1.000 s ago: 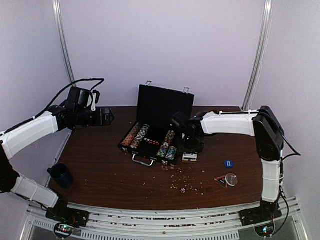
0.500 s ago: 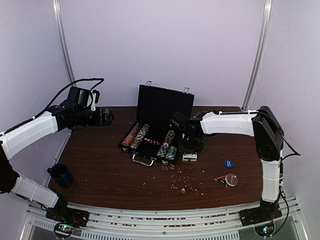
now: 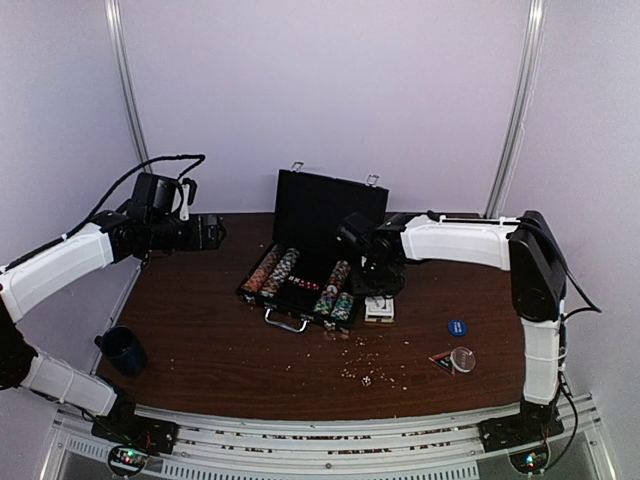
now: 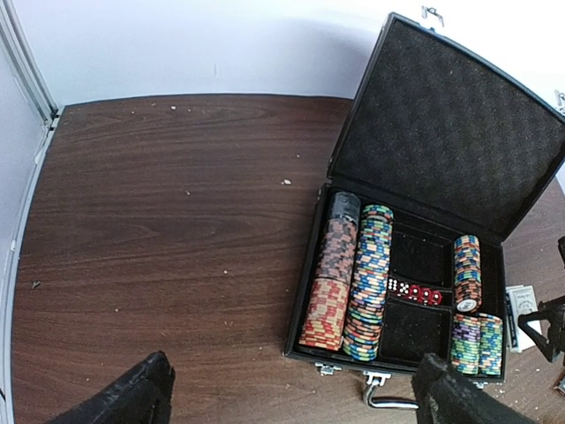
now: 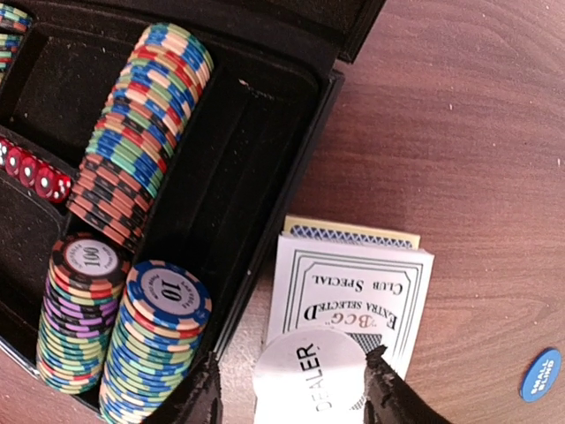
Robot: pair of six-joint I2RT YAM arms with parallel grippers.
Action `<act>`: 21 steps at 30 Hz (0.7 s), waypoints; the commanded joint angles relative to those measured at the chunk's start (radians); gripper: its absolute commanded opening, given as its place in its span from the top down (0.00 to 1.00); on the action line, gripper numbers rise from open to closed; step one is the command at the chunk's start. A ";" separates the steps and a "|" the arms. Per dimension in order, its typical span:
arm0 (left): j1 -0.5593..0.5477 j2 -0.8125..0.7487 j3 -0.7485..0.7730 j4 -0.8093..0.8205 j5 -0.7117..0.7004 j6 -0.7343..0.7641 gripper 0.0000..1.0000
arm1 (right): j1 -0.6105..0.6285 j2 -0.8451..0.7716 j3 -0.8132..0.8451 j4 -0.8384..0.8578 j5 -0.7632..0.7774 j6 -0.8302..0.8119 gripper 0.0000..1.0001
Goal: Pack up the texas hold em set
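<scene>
The black case stands open at the table's back middle, with chip rows, red dice and empty slots inside; it also shows in the left wrist view. My right gripper is shut on a white round DEALER button, held just above the card deck box, which lies on the table beside the case's right wall. In the top view the right gripper is over the deck. My left gripper is open and empty, raised left of the case.
A blue round button and a clear disc lie at the right front. A small die and crumbs lie in front of the case. A dark blue mug stands at the front left edge.
My right wrist has risen and drawn back toward the case, above the card deck. The left arm has barely moved.
</scene>
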 commanded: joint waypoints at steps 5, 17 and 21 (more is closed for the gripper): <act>0.001 -0.028 0.006 0.013 -0.012 0.030 0.02 | 0.011 -0.011 -0.061 -0.019 0.009 0.029 0.37; 0.002 -0.050 -0.012 0.013 -0.022 0.038 0.02 | 0.031 0.082 -0.011 -0.029 0.038 0.005 0.40; 0.001 -0.050 -0.011 0.013 -0.022 0.045 0.02 | 0.035 0.106 0.018 -0.055 0.061 0.002 0.40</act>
